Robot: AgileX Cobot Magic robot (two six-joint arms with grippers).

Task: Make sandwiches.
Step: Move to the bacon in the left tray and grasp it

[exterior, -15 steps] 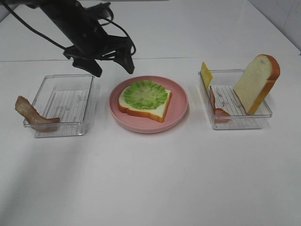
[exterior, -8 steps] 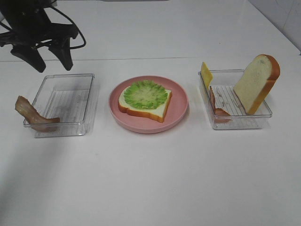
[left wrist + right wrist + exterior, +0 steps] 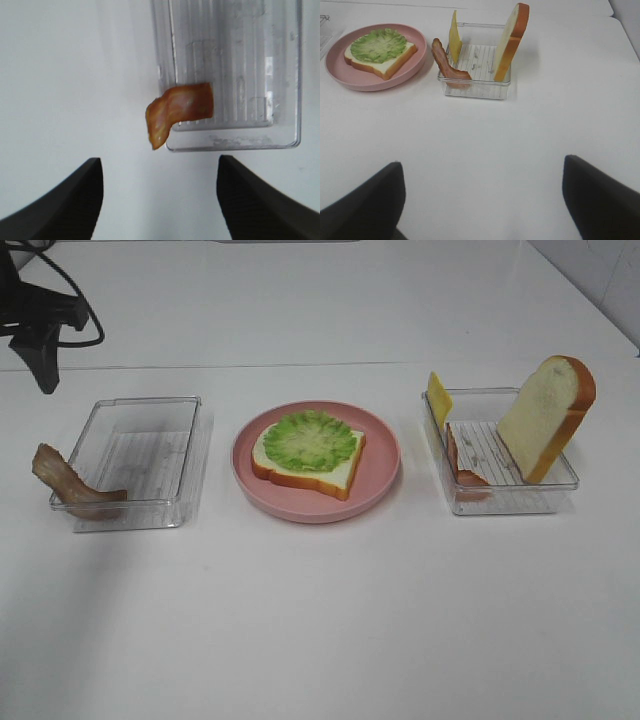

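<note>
White table (image 3: 320, 620) is lying wide open across the front, w/ plenty of bare room btw the three dishes and along the near edge; the far R corner is running off toward a wall. At ctr the pink plate (image 3: 385, 465) is carrying the base bread slice (image 3: 335, 475) lying flat, w/ the lettuce (image 3: 308, 440) sitting on top of it. The L tray (image 3: 150, 405) is standing apart from the plate's L side, and the L bacon strip (image 3: 65, 485) is draping over its outer wall near a corner, one end inside, the other curling out over the table. The R tray (image 3: 520, 502) is standing apart on the plate's other side, holding the upright bread slice (image 3: 545, 415) leaning on edge, the cheese square (image 3: 438, 397) standing at the far corner, and the R bacon strip (image 3: 460, 465) propping against the wall. I'm seeing the L pincer (image 3: 159, 165) hanging above bare table beside the L tray's corner, jaws spread well apart, gripping nothing, touching nothing, clear of the strip. The R pincer (image 3: 482, 165) is hovering over empty table nearer me than the R tray, jaws gaping wide, nothing btw them.
</note>
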